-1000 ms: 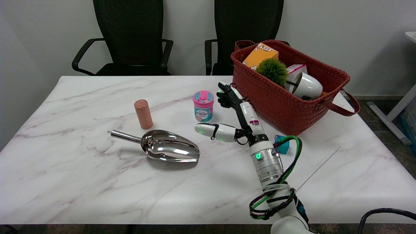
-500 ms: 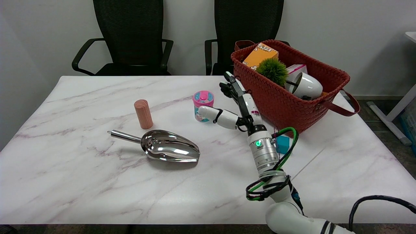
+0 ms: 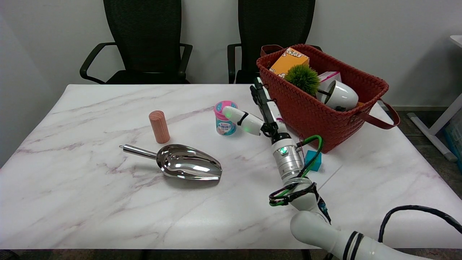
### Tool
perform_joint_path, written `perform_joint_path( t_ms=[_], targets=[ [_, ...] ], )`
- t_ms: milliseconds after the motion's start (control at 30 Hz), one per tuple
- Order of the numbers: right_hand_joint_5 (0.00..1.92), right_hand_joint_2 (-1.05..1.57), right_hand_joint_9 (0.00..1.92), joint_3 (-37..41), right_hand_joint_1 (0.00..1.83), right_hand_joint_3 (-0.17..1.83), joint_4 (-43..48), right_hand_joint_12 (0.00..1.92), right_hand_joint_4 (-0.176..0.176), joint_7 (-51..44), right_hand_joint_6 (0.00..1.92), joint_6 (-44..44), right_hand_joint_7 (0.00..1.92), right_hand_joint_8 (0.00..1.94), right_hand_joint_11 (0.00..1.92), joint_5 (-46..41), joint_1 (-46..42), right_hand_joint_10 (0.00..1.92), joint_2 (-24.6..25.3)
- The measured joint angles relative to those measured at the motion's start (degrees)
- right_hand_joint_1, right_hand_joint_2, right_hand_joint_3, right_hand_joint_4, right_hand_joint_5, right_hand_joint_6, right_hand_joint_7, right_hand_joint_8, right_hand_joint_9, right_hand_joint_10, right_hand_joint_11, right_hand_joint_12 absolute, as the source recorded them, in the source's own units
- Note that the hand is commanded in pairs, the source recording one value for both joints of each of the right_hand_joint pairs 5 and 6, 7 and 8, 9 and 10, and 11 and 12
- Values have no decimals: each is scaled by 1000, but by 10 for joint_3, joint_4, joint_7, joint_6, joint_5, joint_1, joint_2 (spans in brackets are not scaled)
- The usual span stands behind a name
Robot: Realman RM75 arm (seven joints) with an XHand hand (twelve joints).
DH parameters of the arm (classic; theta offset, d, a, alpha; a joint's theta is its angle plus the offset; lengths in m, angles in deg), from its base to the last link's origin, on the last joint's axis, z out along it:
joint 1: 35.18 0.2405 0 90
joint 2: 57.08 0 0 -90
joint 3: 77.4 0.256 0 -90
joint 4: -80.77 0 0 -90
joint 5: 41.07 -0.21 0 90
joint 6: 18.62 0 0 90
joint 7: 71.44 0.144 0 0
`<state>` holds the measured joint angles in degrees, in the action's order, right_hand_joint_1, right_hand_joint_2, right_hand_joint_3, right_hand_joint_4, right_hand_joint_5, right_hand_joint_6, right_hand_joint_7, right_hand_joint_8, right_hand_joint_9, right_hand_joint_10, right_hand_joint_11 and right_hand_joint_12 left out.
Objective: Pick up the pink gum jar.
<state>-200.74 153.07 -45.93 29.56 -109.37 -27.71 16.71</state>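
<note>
My right hand point(image 3: 260, 115) is open and holds nothing: the thumb reaches across the top of the pink gum jar point(image 3: 225, 118), while the fingers point(image 3: 258, 94) stretch past the jar's far right side. The jar stands upright on the tabletop point(image 3: 108, 202), just left of the palm. The red basket point(image 3: 317, 108) crowds the hand's right. To grasp well, I judge the fingers should wrap the jar's body before lifting straight up.

Scoop point(image 3: 184, 166) centre table; wooden cylinder point(image 3: 159, 126) at its 10 o'clock; red basket point(image 3: 317, 112) 2 o'clock; teal block point(image 3: 312, 161) nearby.
</note>
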Motion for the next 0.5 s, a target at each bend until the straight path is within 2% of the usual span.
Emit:
perform_joint_path(
  t_ms=[500],
  targets=[
    [0, 638, 0, -1, 824, -175, -42, 119, 0, 14, 0, -66, 0, 0, 119, -34, 53, 0, 5]
  ],
)
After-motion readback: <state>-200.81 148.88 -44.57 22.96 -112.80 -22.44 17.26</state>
